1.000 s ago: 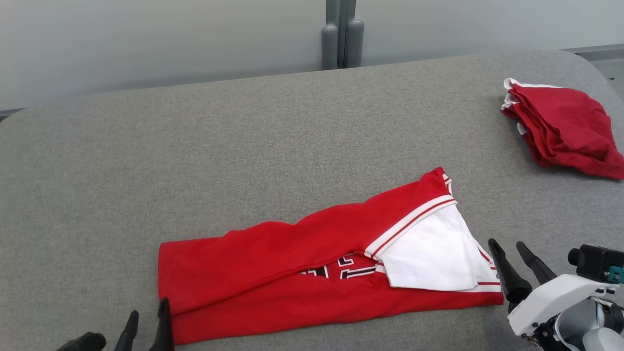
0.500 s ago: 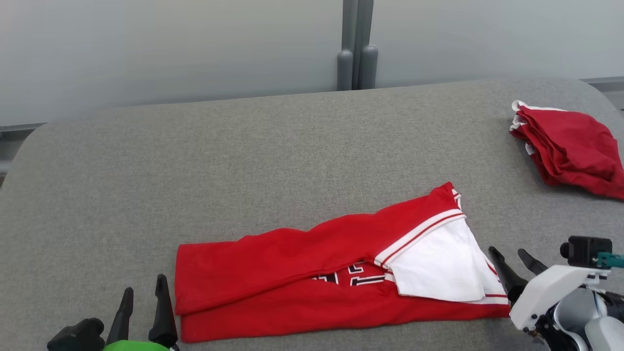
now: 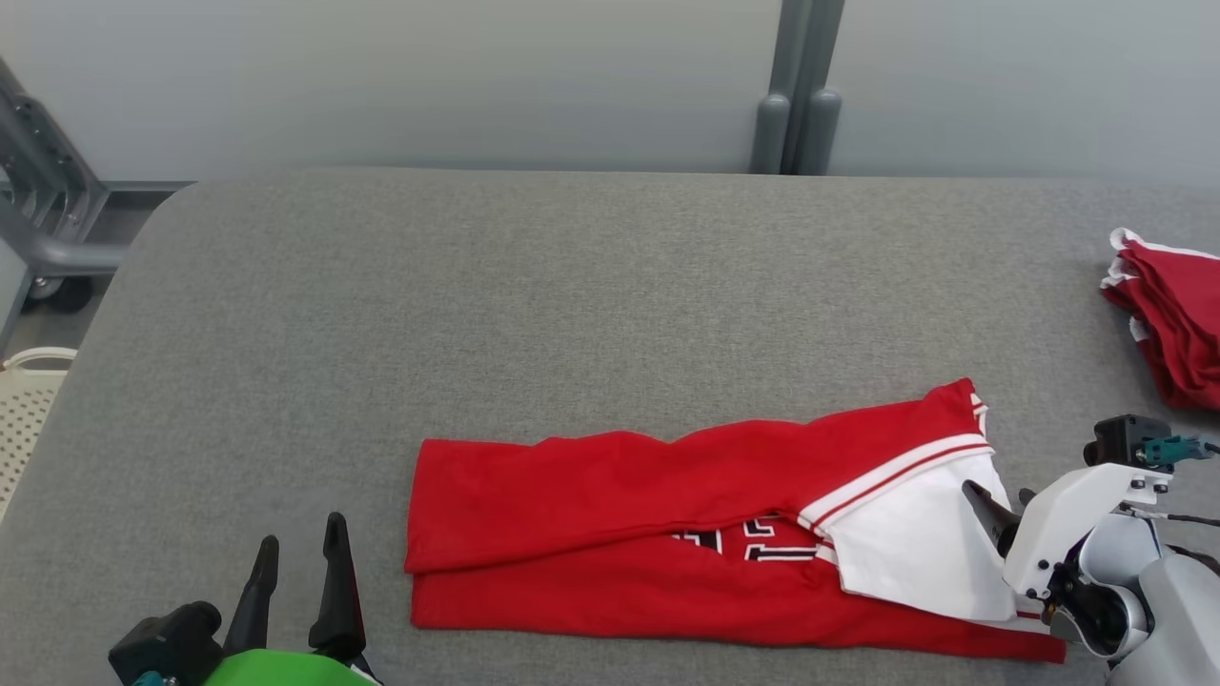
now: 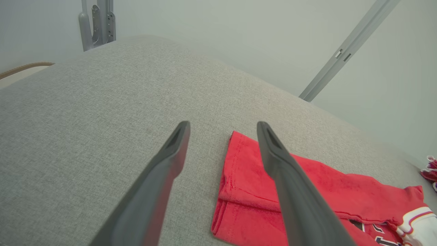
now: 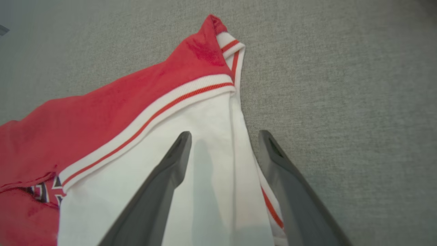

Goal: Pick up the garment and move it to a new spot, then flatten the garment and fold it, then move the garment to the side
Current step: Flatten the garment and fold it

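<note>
Right fingers (image 3: 986, 514) now overlap the garment (image 3: 610, 495), red pile (image 3: 1172, 324) well apart.

Garment (image 3: 620, 495) on the table (image 3: 477, 286), left claw (image 3: 301, 531) off its left end, right claw (image 5: 224, 133) over its right end

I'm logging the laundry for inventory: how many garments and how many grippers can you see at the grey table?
Garments: 2 (red-and-white jersey, red bundle)
Grippers: 2 (left gripper, right gripper)
Total: 4
</note>
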{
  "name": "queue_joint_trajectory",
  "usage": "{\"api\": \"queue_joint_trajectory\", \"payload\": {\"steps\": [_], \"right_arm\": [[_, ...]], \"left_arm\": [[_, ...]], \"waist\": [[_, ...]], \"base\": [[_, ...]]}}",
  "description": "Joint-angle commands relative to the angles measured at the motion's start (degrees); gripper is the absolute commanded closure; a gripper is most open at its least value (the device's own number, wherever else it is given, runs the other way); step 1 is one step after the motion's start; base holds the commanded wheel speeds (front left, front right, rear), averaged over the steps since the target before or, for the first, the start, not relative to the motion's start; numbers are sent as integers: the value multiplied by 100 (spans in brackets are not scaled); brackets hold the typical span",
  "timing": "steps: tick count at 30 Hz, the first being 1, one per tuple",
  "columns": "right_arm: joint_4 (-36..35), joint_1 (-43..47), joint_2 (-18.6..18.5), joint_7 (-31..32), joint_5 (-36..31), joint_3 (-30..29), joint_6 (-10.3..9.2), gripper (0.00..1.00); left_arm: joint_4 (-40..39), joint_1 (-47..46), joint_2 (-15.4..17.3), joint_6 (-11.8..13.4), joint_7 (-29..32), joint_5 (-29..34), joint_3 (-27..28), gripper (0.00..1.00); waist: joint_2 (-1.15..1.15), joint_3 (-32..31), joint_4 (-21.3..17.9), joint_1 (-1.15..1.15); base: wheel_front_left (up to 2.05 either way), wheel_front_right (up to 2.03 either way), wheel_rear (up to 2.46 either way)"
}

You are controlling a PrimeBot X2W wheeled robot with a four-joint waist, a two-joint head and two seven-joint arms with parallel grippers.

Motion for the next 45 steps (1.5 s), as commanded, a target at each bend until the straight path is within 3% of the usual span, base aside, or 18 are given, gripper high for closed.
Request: {"api": "queue_joint_trajectory", "payload": {"steps": [1,15,16,17,18,19,20,29,45], "right_arm": [[89,-65,-20,33,61,22,2,0],[1069,-384,39,292,44,789,11,0],[1114,-393,34,265,-23,873,11,13],[1166,-406,24,227,-91,947,11,56],[1229,-442,17,175,-142,992,11,70],[1294,-477,27,132,-186,1024,10,92],[1348,-502,45,90,-215,1040,10,100],[1375,-841,-115,-405,-34,908,-10,100],[78,-661,-976,-265,266,361,-3,100]], "left_arm": [[-25,-66,6,37,-15,27,18,0],[-78,-74,-15,34,-44,37,100,0],[-81,-83,-21,34,-45,32,105,0],[-84,-92,-22,33,-47,37,108,0],[-84,-100,-23,30,-49,45,110,0],[-82,-111,-28,22,-52,49,112,0],[-80,-120,-33,17,-50,54,113,0],[-137,-117,15,45,-63,154,171,0],[-246,-20,-27,86,-50,175,138,0]], "waist": [[0,95,206,0],[0,201,381,0],[0,210,366,0],[0,223,345,0],[0,234,322,0],[0,242,297,0],[0,248,269,0],[0,172,-127,0],[0,56,-874,0]], "base": [[0,0,0],[0,0,0],[0,0,0],[0,0,0],[0,0,0],[0,0,0],[0,0,0],[0,0,0],[0,0,0]]}}
